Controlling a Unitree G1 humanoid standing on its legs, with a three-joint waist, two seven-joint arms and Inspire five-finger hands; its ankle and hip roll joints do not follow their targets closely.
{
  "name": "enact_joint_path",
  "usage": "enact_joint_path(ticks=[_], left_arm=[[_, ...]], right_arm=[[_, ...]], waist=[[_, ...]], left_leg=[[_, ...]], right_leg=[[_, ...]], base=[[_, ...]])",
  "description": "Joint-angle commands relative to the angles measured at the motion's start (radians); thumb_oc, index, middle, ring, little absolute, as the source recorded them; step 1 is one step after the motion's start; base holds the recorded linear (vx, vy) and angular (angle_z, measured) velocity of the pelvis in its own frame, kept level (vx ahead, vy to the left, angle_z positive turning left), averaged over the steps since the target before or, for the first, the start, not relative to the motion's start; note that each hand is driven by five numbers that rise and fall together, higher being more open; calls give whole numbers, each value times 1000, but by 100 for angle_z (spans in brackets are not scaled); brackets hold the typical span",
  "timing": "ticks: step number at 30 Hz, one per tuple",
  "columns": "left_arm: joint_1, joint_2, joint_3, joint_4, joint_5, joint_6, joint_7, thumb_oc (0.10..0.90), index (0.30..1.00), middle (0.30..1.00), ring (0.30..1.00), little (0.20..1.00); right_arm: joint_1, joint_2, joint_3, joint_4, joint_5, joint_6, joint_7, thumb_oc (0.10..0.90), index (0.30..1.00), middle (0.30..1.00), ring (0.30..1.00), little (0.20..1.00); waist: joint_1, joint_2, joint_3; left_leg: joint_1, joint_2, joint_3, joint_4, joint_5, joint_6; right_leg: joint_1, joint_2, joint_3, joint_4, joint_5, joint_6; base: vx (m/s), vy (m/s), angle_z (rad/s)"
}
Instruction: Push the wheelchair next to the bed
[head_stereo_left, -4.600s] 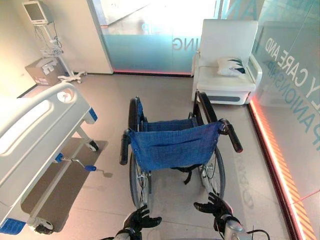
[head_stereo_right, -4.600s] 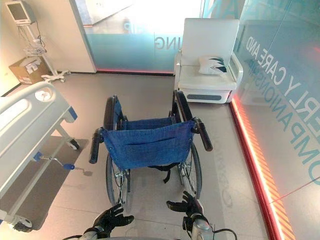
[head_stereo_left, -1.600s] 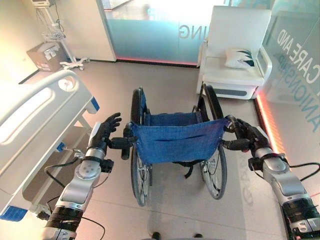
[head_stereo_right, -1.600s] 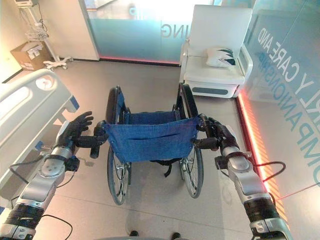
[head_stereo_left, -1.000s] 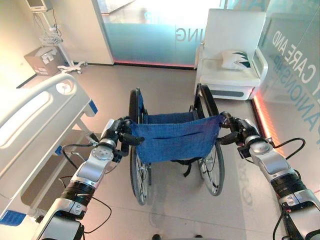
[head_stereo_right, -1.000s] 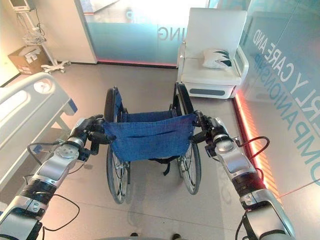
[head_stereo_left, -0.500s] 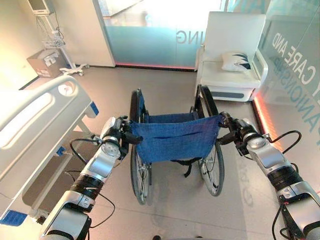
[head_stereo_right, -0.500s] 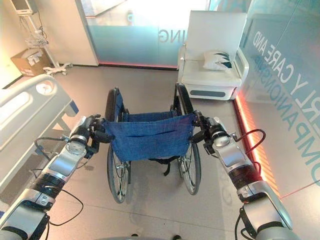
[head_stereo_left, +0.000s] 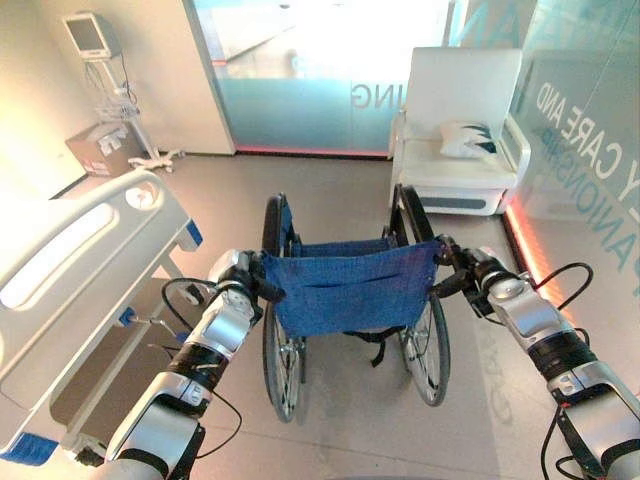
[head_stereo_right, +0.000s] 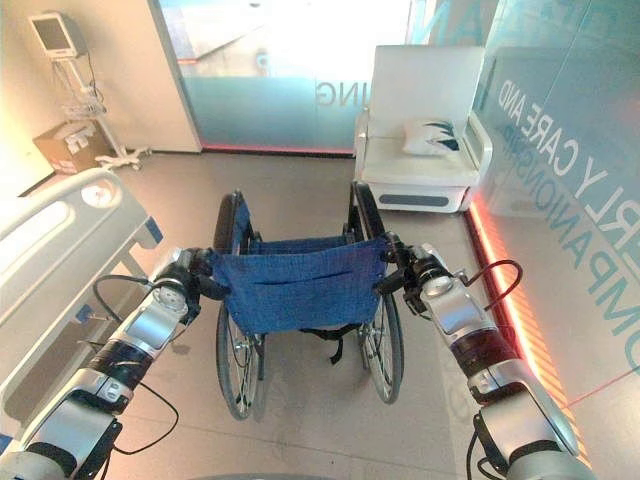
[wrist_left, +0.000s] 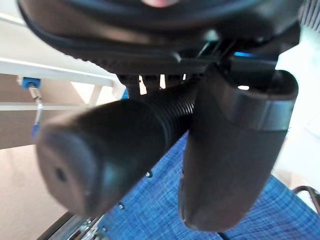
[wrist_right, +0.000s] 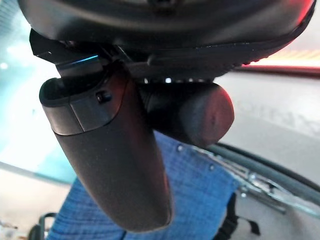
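The folding wheelchair with a blue cloth backrest (head_stereo_left: 345, 290) stands mid-floor, its back toward the robot. The left hand (head_stereo_left: 232, 277) is open at the left black push handle (wrist_left: 105, 150), the right hand (head_stereo_left: 468, 270) open at the right one. The white hospital bed (head_stereo_left: 75, 260) lies to the wheelchair's left, apart from it. Beyond the wheelchair, against the frosted glass wall (head_stereo_left: 330, 90), sits a white armchair (head_stereo_left: 460, 130) with a patterned cushion (head_stereo_left: 467, 139) on its seat. A monitor on a wheeled stand (head_stereo_left: 100, 70) and a cardboard box (head_stereo_left: 100, 150) stand in the far left corner

Large white and teal capital lettering runs in two lines down the glass wall (head_stereo_right: 560, 130) on the right, cut off by the view's edge. Part of a word shows mirrored on the frosted glass partition (head_stereo_left: 375, 95) at the back. The label on the cardboard box (head_stereo_left: 105, 148) is too small to read.
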Motion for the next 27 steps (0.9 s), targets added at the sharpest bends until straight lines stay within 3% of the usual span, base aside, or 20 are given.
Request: enact_joint_path(ticks=[1, 7, 8, 9, 10, 11, 12, 20, 27], left_arm=[[41, 78, -66, 216, 35, 134, -72, 800, 900, 900, 900, 900], [-39, 60, -103, 336, 5, 161, -173, 800, 900, 900, 900, 900], [-63, 66, -105, 353, -45, 141, -163, 800, 900, 900, 900, 900], [-70, 67, -104, 357, -57, 135, -155, 800, 900, 900, 900, 900], [-91, 72, -105, 365, -72, 127, -152, 648, 672, 672, 672, 672], [-94, 75, -107, 366, -85, 118, -148, 584, 575, 575, 575, 575], [-101, 77, -105, 366, -108, 96, -137, 400, 300, 300, 300, 300], [-88, 96, -84, 341, -157, -27, -65, 400, 300, 300, 300, 300], [-68, 86, -75, 316, -109, -67, -60, 400, 300, 300, 300, 300]], right_arm=[[-164, 16, 41, 22, -47, -25, 29, 800, 900, 900, 900, 900], [-242, 58, 103, 89, -15, 7, 23, 800, 900, 900, 900, 900], [-254, 65, 118, 103, 3, 11, 27, 646, 669, 669, 669, 669], [-256, 66, 121, 106, 9, 9, 28, 400, 300, 300, 300, 300], [-262, 72, 130, 114, 10, 4, 26, 400, 300, 300, 300, 300], [-263, 73, 133, 118, 12, -1, 27, 400, 300, 300, 300, 300], [-268, 74, 140, 126, 23, -11, 26, 400, 300, 300, 300, 300], [-250, 70, 128, 94, 22, -92, -54, 400, 300, 300, 300, 300], [-268, 69, 125, 67, -76, -88, -65, 400, 300, 300, 300, 300]], waist=[[31, -75, 21], [25, -71, 17], [24, -70, 16], [24, -69, 16], [24, -69, 15], [24, -69, 15], [25, -69, 14], [31, -66, 18], [38, -66, 19]], left_leg=[[-7, -69, 3, 3, -34, 9], [-5, -70, 10, 3, -33, 8], [-4, -70, 11, 3, -33, 8], [-4, -70, 11, 3, -33, 8], [-4, -70, 12, 3, -33, 7], [-4, -70, 12, 3, -33, 7], [-5, -70, 12, 3, -32, 7], [-5, -73, 4, 3, -34, 8], [-1, -77, -4, 3, -38, 13]], right_leg=[[-1, -12, 30, 2, 26, 4], [-2, -14, 36, 2, 27, 5], [-1, -15, 36, 2, 27, 5], [-1, -15, 36, 2, 27, 5], [-1, -15, 36, 2, 27, 5], [-1, -15, 36, 2, 27, 5], [-1, -15, 37, 2, 28, 4], [0, -14, 40, 2, 26, 2], [5, -14, 43, 3, 22, -1]], base=[[0, 0, 0], [5, 2, 0], [0, 0, 0], [0, 0, 0], [0, 0, 0], [0, 0, 0], [0, 0, 0], [8, 7, 2], [35, 29, 3]])
